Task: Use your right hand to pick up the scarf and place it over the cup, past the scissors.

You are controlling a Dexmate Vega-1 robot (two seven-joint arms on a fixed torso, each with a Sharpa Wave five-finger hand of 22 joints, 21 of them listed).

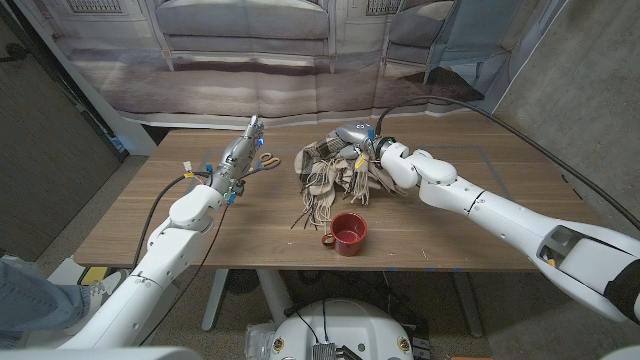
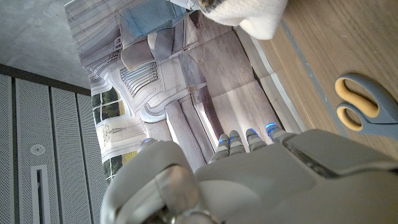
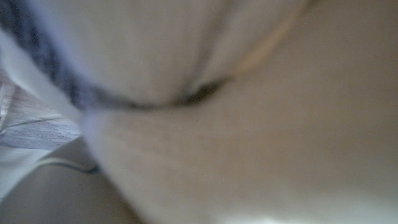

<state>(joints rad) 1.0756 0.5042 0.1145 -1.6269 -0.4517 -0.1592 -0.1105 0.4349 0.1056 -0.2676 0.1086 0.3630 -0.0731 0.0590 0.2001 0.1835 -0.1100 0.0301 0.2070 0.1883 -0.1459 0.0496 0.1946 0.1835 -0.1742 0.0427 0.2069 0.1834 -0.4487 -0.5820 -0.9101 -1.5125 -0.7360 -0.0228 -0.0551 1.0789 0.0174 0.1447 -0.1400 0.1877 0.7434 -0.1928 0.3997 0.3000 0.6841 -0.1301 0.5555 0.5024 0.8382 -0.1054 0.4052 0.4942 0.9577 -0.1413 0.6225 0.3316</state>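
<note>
From the head view, the right hand (image 1: 366, 146) sits at the far middle of the wooden counter (image 1: 470, 235), its fingers buried in the bunched cream and dark scarf (image 1: 335, 170), which it grips from the right side. The scarf lies heaped on the counter, its fringe trailing toward the near edge. The red cup (image 1: 347, 233) stands upright just in front of that fringe (close, but whether they touch cannot be told). The scissors (image 1: 267, 160), with yellow handles, lie to the left of the scarf, just beside the left hand (image 1: 243, 152), which reaches forward with straight fingers and holds nothing.

The left wrist view shows the back of the left hand (image 2: 273, 180), the scissors' handles (image 2: 364, 109) on the wood and a pale edge of scarf (image 2: 245, 14).

The right wrist view is a close blur of scarf fabric (image 3: 249, 124).
</note>
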